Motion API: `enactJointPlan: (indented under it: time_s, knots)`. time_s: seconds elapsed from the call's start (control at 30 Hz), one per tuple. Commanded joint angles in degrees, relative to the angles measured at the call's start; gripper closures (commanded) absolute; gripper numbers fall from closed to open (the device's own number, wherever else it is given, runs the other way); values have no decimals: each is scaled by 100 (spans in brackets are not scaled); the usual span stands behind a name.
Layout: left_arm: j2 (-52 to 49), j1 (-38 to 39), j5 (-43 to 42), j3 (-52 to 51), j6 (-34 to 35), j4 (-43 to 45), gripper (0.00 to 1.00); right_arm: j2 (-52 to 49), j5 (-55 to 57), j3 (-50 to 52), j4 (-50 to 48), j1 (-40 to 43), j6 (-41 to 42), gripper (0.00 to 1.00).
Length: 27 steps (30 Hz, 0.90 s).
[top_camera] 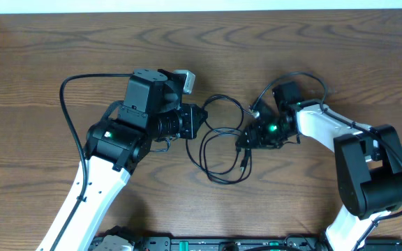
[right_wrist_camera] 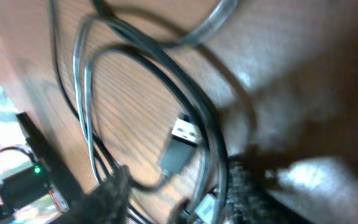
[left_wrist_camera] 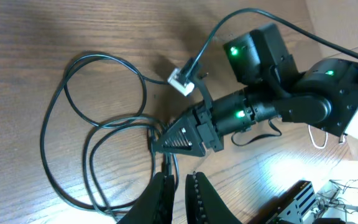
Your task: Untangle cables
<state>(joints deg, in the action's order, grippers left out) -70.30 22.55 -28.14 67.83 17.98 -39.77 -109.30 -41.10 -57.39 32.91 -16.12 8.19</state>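
The black cords (top_camera: pixel 202 148) lie in tangled loops mid-table (top_camera: pixel 47 56), between the two grippers. The right gripper (top_camera: pixel 244 141) sits low over them, its fingers (right_wrist_camera: pixel 238 186) apart, with strands and a plug (right_wrist_camera: pixel 182 140) between. The left gripper (left_wrist_camera: pixel 180 196) has its fingers nearly together high above the cords.

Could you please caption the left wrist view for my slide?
Right gripper amid looped black cables on wooden table.
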Motion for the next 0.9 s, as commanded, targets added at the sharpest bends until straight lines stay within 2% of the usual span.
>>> enactJointPlan:
  time_s: [0.0,0.1,0.33,0.5,0.87]
  knots:
    - [13,-20,9,-28,-74,-57,87,-509,1401,382,284,-85,52,67]
    - [22,-20,-15,-28,-76,-70,87,-509,1674,382,522,-85,59,99]
    - [63,-20,-140,-28,-76,-52,87,-468,1722,378,627,-42,52,99]
    - [72,-20,-138,-28,-76,-52,87,-177,1182,249,638,-24,-321,99]
    - [70,-20,-136,-28,-76,-70,86,1733,942,-452,1550,144,-533,99]
